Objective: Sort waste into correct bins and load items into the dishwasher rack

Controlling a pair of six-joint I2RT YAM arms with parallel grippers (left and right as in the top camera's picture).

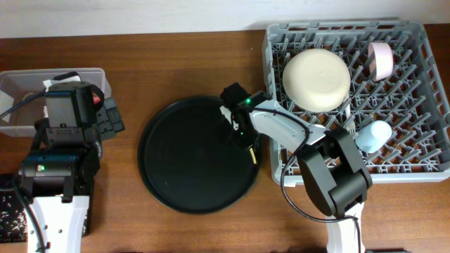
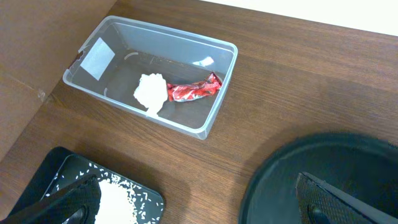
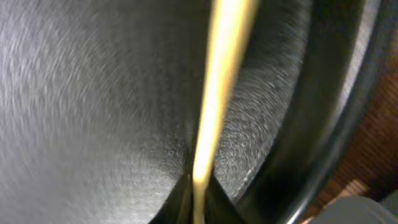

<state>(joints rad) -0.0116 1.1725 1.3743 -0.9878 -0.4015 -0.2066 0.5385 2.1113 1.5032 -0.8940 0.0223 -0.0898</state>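
My right gripper is shut on the yellow-handled fork over the right part of the round black tray. In the right wrist view the yellow handle runs up from between the fingers. My left gripper is open and empty above the table. The clear tub holds the white tissue and the red wrapper. The black bin holds rice grains. The grey rack holds the cream bowl, pink bowl and light blue cup. The white cup is out of view.
The left arm covers much of the clear tub and black bin in the overhead view. Bare wooden table lies between tub, tray and rack. The tray's raised rim is next to the fork.
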